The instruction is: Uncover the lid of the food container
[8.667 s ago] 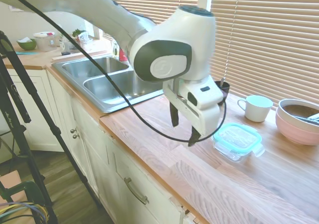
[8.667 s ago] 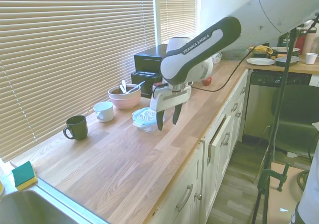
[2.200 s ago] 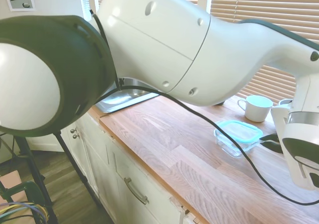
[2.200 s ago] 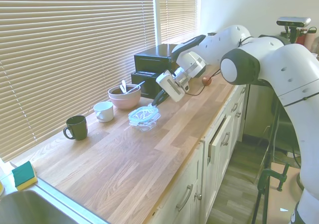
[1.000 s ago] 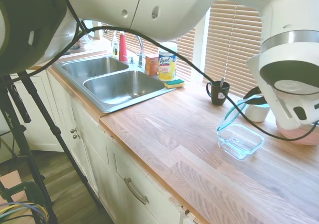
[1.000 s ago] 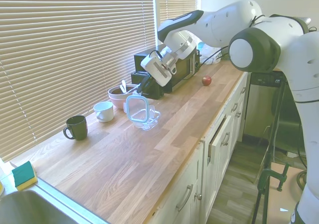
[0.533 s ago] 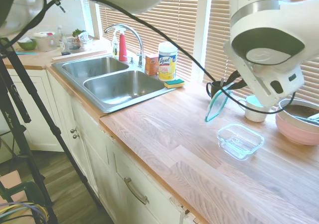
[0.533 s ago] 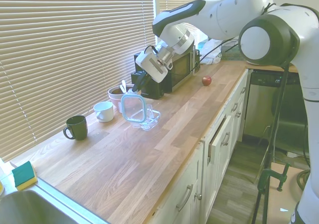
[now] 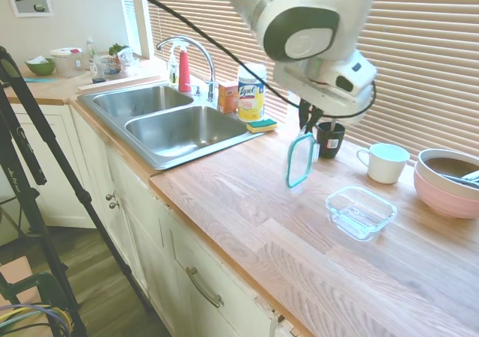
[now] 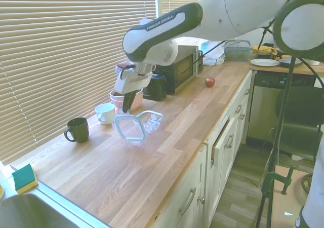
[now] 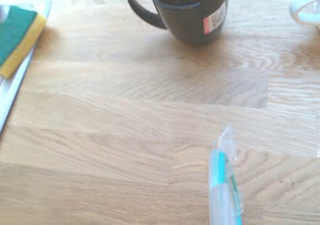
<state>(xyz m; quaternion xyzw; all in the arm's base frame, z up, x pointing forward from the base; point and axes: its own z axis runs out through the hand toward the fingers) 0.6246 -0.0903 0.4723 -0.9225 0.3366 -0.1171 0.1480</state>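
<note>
The lid (image 9: pixel 301 159), clear with a teal rim, hangs on edge from my gripper (image 9: pixel 308 124), which is shut on its top edge. It is held above the wooden counter, to the sink side of the food container (image 9: pixel 361 211). That clear glass dish stands uncovered on the counter. In the second exterior view the lid (image 10: pixel 129 127) hangs below the gripper (image 10: pixel 126 104), with the food container (image 10: pixel 151 120) just beside it. The wrist view shows the lid (image 11: pixel 222 190) edge-on over bare wood.
A dark mug (image 9: pixel 329 138), a white cup (image 9: pixel 385 162) and a pink bowl (image 9: pixel 447 181) stand along the window. The double sink (image 9: pixel 165 120) lies further along. A sponge (image 11: pixel 15 35) sits by the sink, and black appliances (image 10: pixel 177 68) and an apple (image 10: pixel 209 81) stand beyond.
The gripper has carried the lid away from over the container toward the sink side. The container has stayed in place, open.
</note>
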